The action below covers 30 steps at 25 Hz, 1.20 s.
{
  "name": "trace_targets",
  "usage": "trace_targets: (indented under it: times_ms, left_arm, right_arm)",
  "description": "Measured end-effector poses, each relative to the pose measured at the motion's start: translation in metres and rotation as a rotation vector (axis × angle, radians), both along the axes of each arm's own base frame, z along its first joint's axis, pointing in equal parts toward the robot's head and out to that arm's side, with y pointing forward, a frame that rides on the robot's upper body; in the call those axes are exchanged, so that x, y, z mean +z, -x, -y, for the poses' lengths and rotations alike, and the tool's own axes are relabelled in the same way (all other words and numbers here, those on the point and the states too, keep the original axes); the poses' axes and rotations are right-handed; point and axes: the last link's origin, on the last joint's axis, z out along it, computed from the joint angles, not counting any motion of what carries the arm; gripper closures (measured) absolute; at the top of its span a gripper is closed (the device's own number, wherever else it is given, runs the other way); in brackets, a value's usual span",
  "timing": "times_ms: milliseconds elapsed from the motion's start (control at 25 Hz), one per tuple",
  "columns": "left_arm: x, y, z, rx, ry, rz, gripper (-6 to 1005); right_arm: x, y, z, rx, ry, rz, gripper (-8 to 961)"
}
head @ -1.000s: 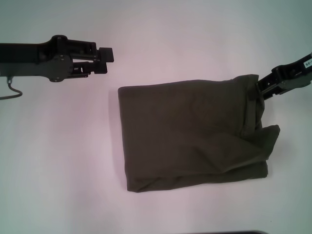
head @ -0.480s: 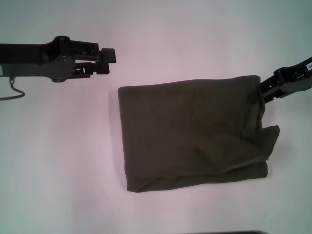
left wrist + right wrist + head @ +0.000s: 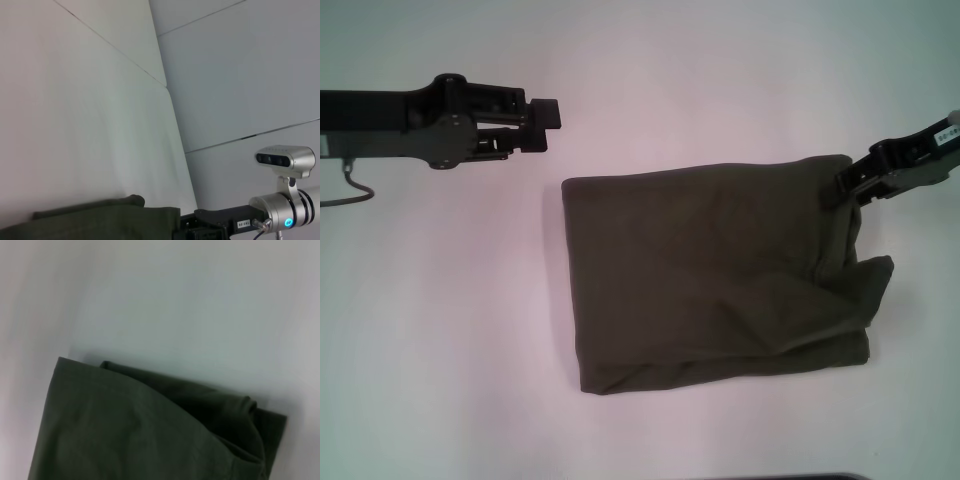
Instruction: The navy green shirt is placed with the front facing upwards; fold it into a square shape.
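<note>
The navy green shirt (image 3: 715, 270) lies folded into a rough rectangle on the white table, with a loose flap sticking out at its right edge (image 3: 872, 280). No lettering or label shows on the shirt. My right gripper (image 3: 844, 187) is at the shirt's far right corner, at the cloth's edge; I cannot see whether it touches the cloth. Held above the table, my left gripper (image 3: 540, 128) is up and to the left of the shirt, apart from it, open and holding nothing. The right wrist view shows the shirt's layered corner (image 3: 145, 430). The left wrist view shows the shirt's edge (image 3: 100, 220) and the right arm (image 3: 235, 222).
White table (image 3: 440, 330) surrounds the shirt on all sides. A dark object's edge (image 3: 810, 477) shows at the bottom of the head view. A thin cable (image 3: 350, 185) hangs from the left arm.
My right gripper has barely moved and is still at the shirt's corner. The left gripper has drifted a little to the right. The shirt has not moved.
</note>
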Motion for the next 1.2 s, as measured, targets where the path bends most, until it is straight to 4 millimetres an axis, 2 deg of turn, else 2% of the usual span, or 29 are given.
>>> trace_targets:
  times_ms: [400,600,1200]
  left_arm:
    - [0.013,0.014,0.004,0.016,0.006,-0.037,556]
    - [0.01,0.014,0.006,0.019,0.011,-0.032,555]
    - [0.009,0.014,0.006,0.021,0.012,-0.032,556]
  right_arm:
    - [-0.009,0.002,0.0,0.002,0.018,-0.002,509]
    - [-0.007,0.002,0.0,-0.006,0.008,-0.002,530]
    - [0.001,0.01,-0.007,0.014,-0.034,-0.031,874]
